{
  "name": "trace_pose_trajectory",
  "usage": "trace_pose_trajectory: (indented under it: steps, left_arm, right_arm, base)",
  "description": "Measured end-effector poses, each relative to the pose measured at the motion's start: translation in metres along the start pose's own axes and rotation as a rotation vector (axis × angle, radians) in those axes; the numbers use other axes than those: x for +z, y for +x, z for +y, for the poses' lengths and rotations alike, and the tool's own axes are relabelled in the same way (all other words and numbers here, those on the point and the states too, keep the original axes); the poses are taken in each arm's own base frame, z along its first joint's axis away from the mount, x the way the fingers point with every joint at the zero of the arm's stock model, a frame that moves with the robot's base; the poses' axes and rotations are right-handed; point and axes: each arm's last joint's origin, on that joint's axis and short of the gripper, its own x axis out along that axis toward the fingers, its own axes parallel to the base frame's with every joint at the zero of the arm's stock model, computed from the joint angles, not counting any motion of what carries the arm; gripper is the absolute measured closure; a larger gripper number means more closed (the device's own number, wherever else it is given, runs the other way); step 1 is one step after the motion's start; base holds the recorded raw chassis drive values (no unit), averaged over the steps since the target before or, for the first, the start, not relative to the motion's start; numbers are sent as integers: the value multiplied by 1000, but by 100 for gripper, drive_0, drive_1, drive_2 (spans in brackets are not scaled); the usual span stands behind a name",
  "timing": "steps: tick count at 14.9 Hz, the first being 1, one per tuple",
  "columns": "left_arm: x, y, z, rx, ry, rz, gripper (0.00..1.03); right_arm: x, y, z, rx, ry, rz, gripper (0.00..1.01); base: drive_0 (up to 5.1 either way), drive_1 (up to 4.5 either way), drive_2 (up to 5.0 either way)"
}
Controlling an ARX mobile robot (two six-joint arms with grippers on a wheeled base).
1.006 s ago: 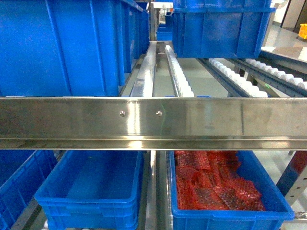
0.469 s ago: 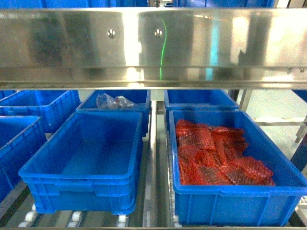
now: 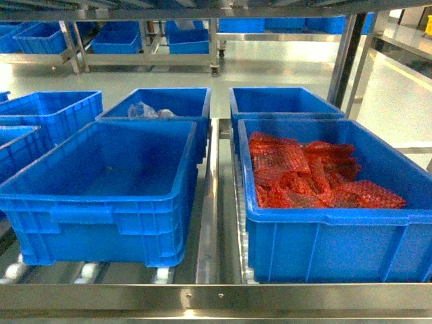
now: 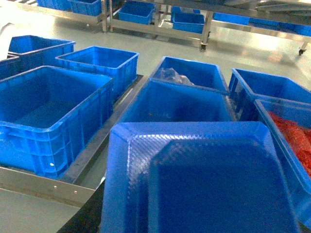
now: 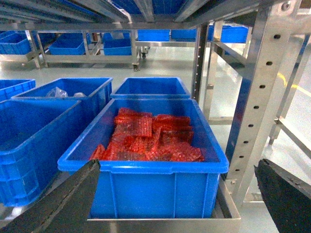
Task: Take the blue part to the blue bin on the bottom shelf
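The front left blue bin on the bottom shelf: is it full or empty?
Empty. In the head view the front left blue bin shows only its bare blue floor, while the bin beside it holds red mesh packets.

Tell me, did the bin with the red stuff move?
No. The red-filled bin still sits just right of the empty bin; only the camera dropped.

**Bins and Parts Counted**

On the bottom shelf (image 3: 216,297), six blue bins (image 3: 108,182) were counted in the head view. One bin (image 3: 324,202) was filled with red mesh pieces (image 3: 304,172); their number could not be told.
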Motion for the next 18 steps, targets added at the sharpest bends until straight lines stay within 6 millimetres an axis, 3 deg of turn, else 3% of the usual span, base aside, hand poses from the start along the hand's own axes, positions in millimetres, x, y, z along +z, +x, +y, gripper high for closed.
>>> trace_pose_trajectory:
  steps: [14,18]
  left_arm:
    - [0,0,0,0,0,0,60]
    - [0,0,0,0,-1,-1,60]
  right_arm:
    - [0,0,0,0,0,1,3]
    - [0,0,0,0,0,1,3]
  base:
    - [0,0,0]
    - [-5,402,-413]
